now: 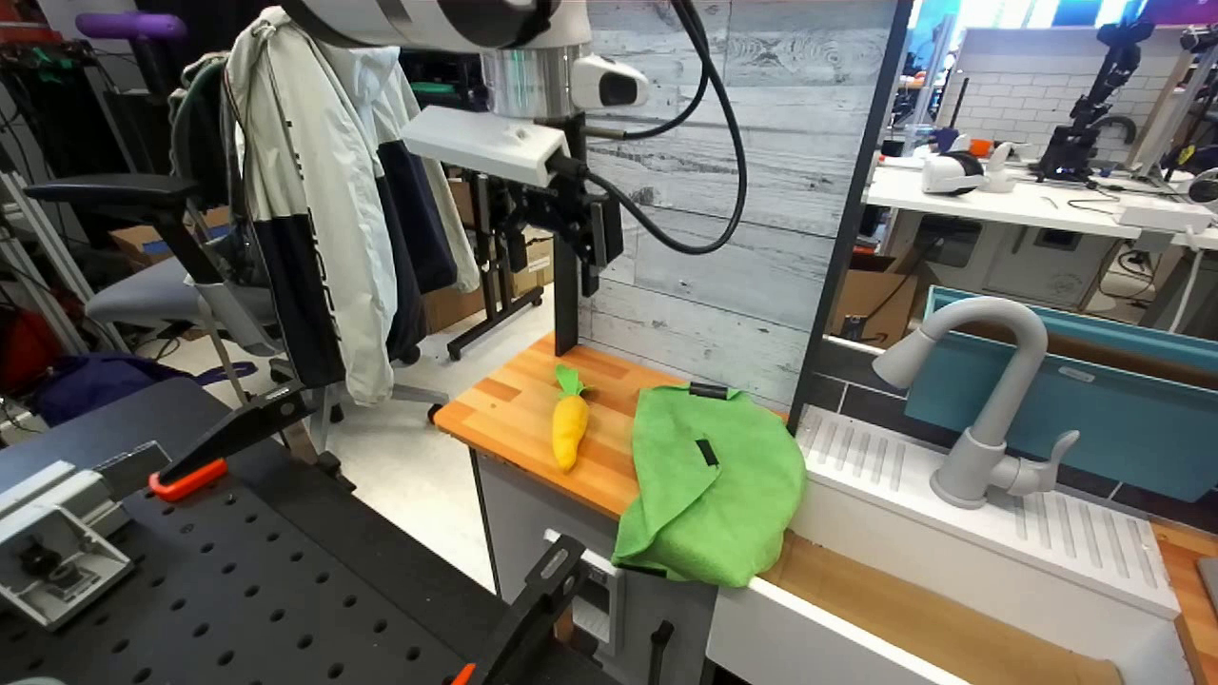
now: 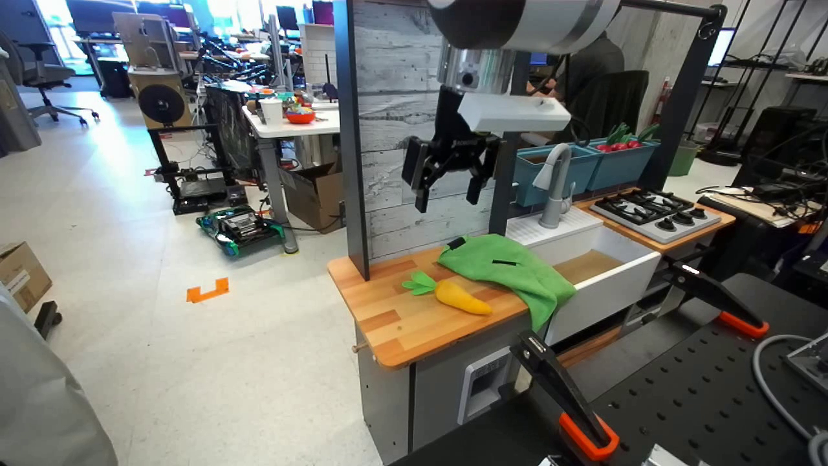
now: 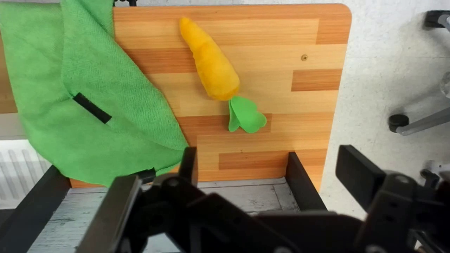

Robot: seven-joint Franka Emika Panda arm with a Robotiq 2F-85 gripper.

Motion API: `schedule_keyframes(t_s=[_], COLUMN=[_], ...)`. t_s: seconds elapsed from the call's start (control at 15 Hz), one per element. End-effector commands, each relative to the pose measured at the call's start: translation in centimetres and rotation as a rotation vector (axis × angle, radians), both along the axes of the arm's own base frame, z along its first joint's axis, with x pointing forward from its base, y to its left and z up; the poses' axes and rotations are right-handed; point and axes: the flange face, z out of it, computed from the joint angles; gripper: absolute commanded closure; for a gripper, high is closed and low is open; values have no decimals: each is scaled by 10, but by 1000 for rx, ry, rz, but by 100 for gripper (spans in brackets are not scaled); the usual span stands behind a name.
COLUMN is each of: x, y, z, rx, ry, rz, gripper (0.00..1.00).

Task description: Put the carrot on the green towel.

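The yellow-orange carrot [image 1: 570, 430] with a green leafy top lies flat on the wooden countertop. It shows in both exterior views [image 2: 460, 298] and in the wrist view [image 3: 215, 68], its leaves toward the backboard. The green towel [image 1: 728, 476] lies crumpled beside the carrot, partly over the sink's edge. It also shows in an exterior view [image 2: 501, 262] and at the left of the wrist view [image 3: 119, 133]. The carrot and towel are apart. My gripper [image 1: 554, 271] hangs well above the counter, also seen in an exterior view [image 2: 447, 199]. Its fingers [image 3: 269, 158] are spread wide with nothing between them.
A grey wood-pattern backboard [image 1: 723, 190] with dark posts rises behind the counter. A white sink [image 2: 598, 259] with a grey faucet [image 1: 985, 419] stands beyond the towel. Blue planters [image 2: 618, 165] stand behind. Black clamps [image 2: 563, 388] with orange ends sit at the front table's edge.
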Motion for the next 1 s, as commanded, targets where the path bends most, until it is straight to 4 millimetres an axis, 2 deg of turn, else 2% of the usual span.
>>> schedule_keyframes(t_s=[0.0,0.33,0.6,0.93], x=[22,33,31,28], y=[7,-2,-7,-5], z=[-39,-88,-120,-144], rx=[8,-38,-61,-97], ry=[30,78,126,176], rz=[-18,-25,-21,2], gripper=[0,0,0,0])
